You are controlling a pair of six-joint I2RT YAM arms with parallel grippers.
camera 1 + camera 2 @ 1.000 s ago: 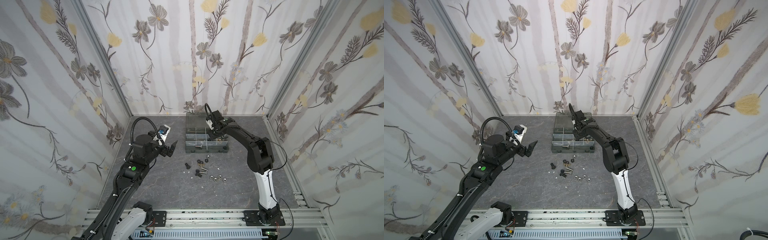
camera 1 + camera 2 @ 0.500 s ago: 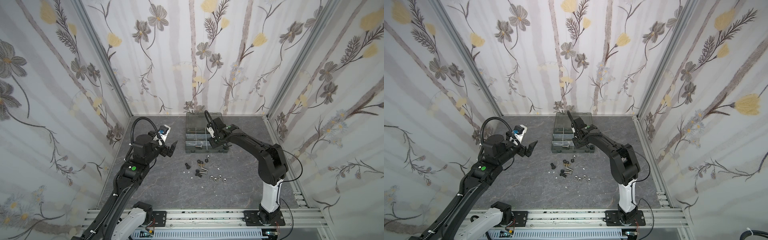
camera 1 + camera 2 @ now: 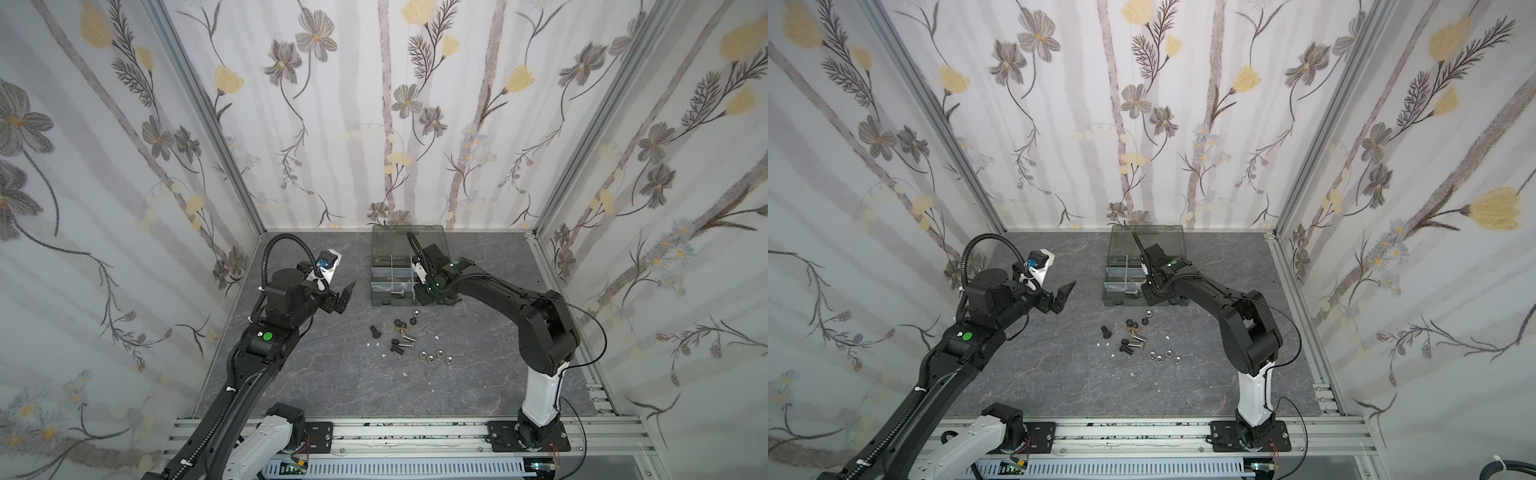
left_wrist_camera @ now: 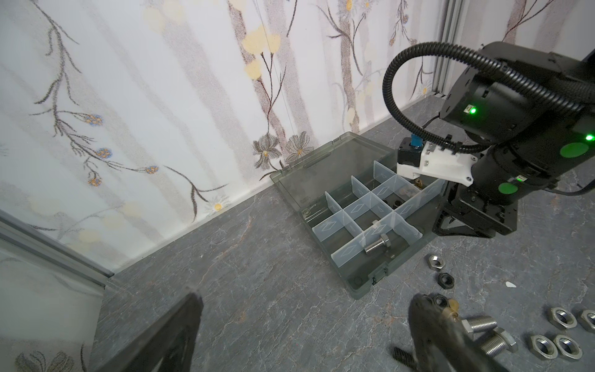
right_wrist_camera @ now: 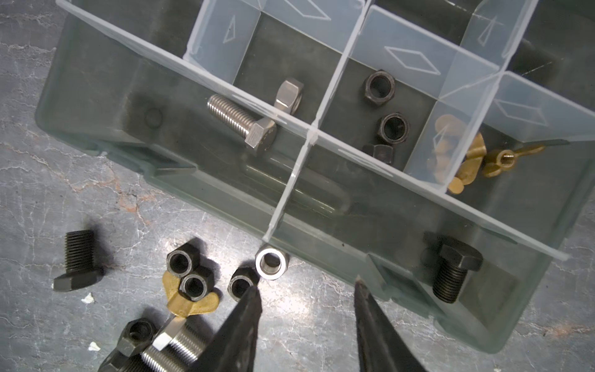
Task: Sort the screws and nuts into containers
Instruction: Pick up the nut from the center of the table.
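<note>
— Grey marbled worktop (image 3: 316,386), flowered walls round it: your heap of loose screws and nuts (image 3: 401,334) lies near the front of the box (image 3: 386,302).

— Your right tool (image 5: 306,286) hangs over the box's near wall, fingers spread, nothing between them. Your left tool (image 4: 306,299) is spread and empty too, well apart from the box.

— One black screw (image 5: 454,273) lies in the nearest compartment. The black nuts (image 5: 370,88) and wing nuts (image 5: 467,161) sit further in.

— Your next pick is probably the silver nut (image 5: 272,261). It lies flat on the worktop, touching the box wall, with a black nut (image 5: 241,286) just beside it.

— Then set your fingers along the wall, not across it. The wall crowds one side and the black nut the opposite one.

— Come straight down and close slowly. That smooth nut could skid or tip, so lift only once you hold it squarely, and keep it out of the black nuts' compartment.
</note>
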